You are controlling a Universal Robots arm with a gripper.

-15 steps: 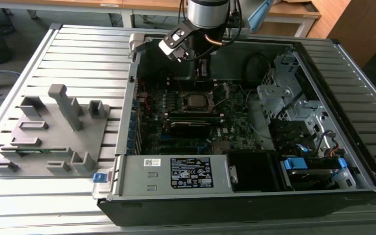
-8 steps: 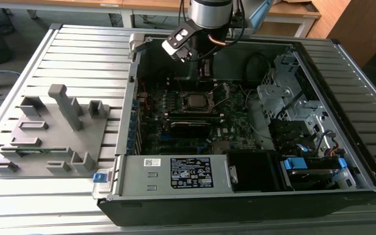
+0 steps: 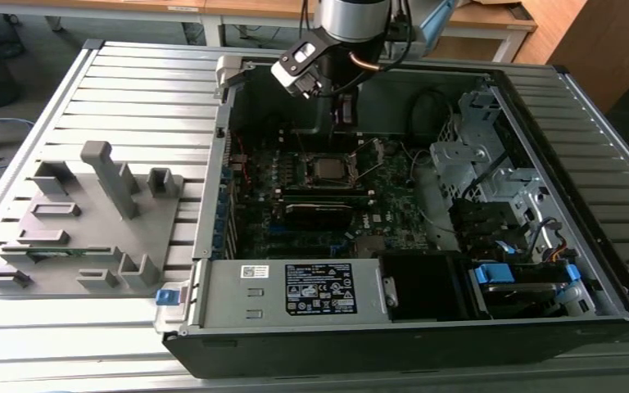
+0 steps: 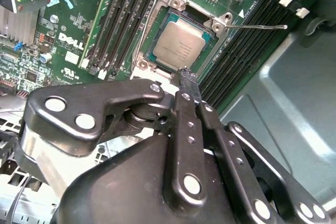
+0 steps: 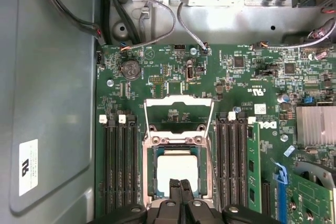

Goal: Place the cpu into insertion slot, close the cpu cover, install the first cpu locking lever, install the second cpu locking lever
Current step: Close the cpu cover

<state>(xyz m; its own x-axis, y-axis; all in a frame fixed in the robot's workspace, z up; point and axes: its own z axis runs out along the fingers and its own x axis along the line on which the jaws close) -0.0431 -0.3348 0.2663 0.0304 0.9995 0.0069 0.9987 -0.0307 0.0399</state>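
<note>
Inside open computer case, over motherboard: gripper points down at socket, jaws pressed together, nothing between them. cpu lies flat in insertion slot, right under fingertips, tips over its near edge (contact: cannot tell). cpu cover open, tilted up on slot's far side from gripper, top bar crosswise to fingers. Thin locking lever juts sideways, unlatched. Memory slots flank socket closely; free room above only.
</note>
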